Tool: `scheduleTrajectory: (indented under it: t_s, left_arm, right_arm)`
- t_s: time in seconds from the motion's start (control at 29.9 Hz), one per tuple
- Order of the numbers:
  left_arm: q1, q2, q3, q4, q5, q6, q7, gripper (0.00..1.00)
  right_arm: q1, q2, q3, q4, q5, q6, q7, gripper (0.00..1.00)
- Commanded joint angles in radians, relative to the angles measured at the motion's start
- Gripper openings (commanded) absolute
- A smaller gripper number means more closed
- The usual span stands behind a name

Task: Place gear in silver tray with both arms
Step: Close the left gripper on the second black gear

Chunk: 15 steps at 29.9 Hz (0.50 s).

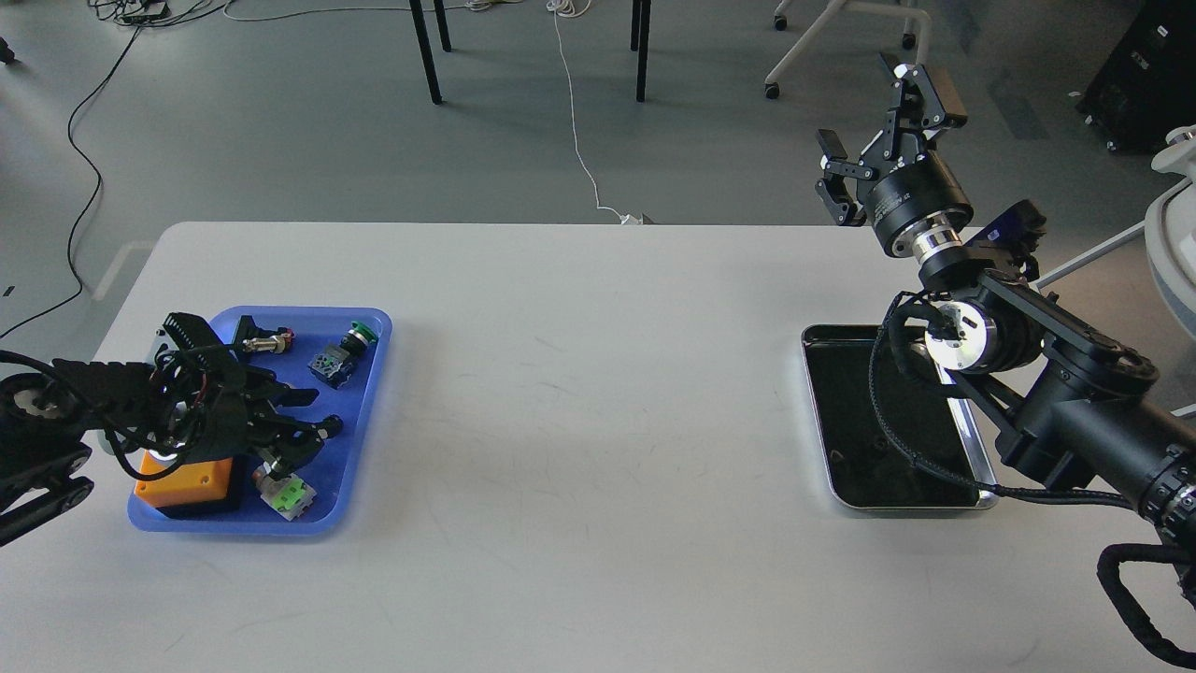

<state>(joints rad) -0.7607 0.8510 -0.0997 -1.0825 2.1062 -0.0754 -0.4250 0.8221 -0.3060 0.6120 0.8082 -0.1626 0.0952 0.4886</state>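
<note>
The silver tray lies on the right side of the white table, with nothing showing on its dark bottom. My right arm crosses over its right half. My right gripper is raised high beyond the table's far edge, fingers spread wide and empty. My left gripper is low over the blue tray on the left, its fingers apart above the parts there. A black toothed piece shows at the blue tray's back left. I cannot tell whether it is the gear or part of my arm's cable.
The blue tray holds an orange block, a green-and-white connector, a green push button and a metal sensor with a red tip. Chair and table legs stand on the floor beyond the table.
</note>
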Motion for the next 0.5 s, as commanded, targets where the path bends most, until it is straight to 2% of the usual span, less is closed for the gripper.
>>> scheduleTrajectory:
  t_s: [0.0,0.47]
  left_arm:
    - [0.006,-0.003,0.000,0.000,0.000,0.000,0.000,0.50]
    - [0.011,-0.003,0.003,0.016,-0.009,0.005,-0.006,0.50]
  right_arm:
    - [0.000,-0.001,0.000,0.000,0.000,0.000,0.000,0.97]
    - [0.000,-0.001,-0.001,0.000,0.000,0.000,0.000,0.97]
